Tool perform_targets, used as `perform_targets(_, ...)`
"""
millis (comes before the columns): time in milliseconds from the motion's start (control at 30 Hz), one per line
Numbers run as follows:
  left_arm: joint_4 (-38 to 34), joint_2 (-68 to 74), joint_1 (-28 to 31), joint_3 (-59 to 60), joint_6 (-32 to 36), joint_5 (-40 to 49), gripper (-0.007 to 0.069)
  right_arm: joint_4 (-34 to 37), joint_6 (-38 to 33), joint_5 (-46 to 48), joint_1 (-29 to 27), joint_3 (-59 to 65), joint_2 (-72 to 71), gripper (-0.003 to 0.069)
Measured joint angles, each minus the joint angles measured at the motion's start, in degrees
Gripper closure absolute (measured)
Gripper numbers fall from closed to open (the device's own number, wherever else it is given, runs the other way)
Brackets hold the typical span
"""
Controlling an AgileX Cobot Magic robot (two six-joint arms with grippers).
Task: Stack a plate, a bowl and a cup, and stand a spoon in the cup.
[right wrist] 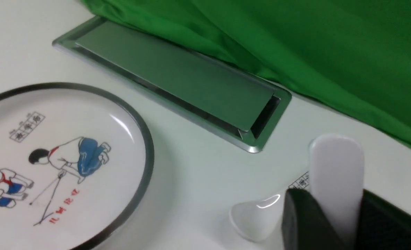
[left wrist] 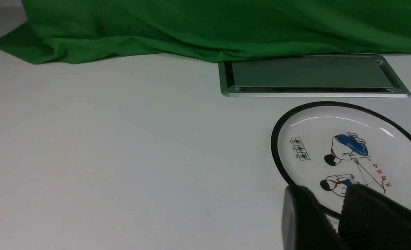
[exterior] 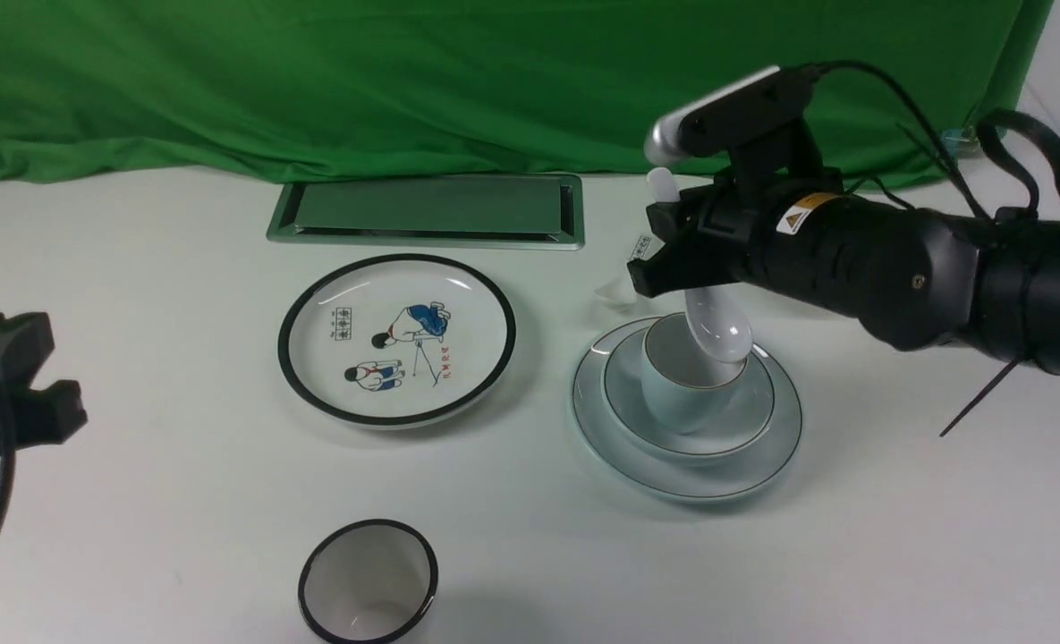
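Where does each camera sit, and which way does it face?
Front view: between the arms, facing forward across the table; left pincer, right pincer with spoon.
Left wrist view: on that wrist, facing the cartoon plate; fingertips show.
Right wrist view: on that wrist, facing the metal hatch; fingertips grip the spoon.
All three share the cartoon plate.

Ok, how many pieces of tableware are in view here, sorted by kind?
Plates: 2 (plain pale plate, cartoon plate)
Bowls: 1 (pale bowl)
Cups: 2 (celadon cup, black-rimmed cup)
Spoons: 2 (plain white spoon, labelled spoon)
Total: 7
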Motion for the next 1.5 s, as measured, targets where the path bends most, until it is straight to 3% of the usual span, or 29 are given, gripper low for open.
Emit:
perform_targets(467,-0.2,0.0,0.0,0.0,0.0,-1.2,0.0494,0.1,4.5,-1.1,1.1,0.0,2.0,0.0484)
perform_targets(733,-0.7,-5.3,-1.5,0.0,0.3,-1.3,0.0494,0.1,2.0,2.6,1.1,0.0,0.3,0.0362)
perform_targets(833,-0.8,-9.6,-4.2,0.0,2.0,-1.3,0.0494,0.1,0.8,5.9,1.1,0.0,-3.6,0.0360)
perform_targets(967,-0.8,-14.1,-8.0,0.0,5.1,-1.2,0.0509,0.2,-2.7,11.0,1.1,0.0,-10.9,0.0430)
perform_targets(1100,-0.8,-18.2,-11.2,0.0,9.3,0.6,0.0582,-1.5,-6.9,16.4,1.1,0.0,-19.2,0.0542)
perform_targets(1200,-0.6,-21.3,-14.2,0.0,16.2,5.1,0.0652,-7.0,-7.4,22.7,1.0,0.0,-28.8,0.0639)
perform_targets(1367,3.3,-21.8,-15.0,0.0,20.6,7.7,0.0661,-19.0,5.0,30.6,-1.3,5.6,-42.9,0.0650)
perform_targets(1500,4.0,-21.8,-15.0,0.0,21.1,7.8,0.0661,-21.9,12.4,30.9,-2.3,17.4,-53.7,0.0650)
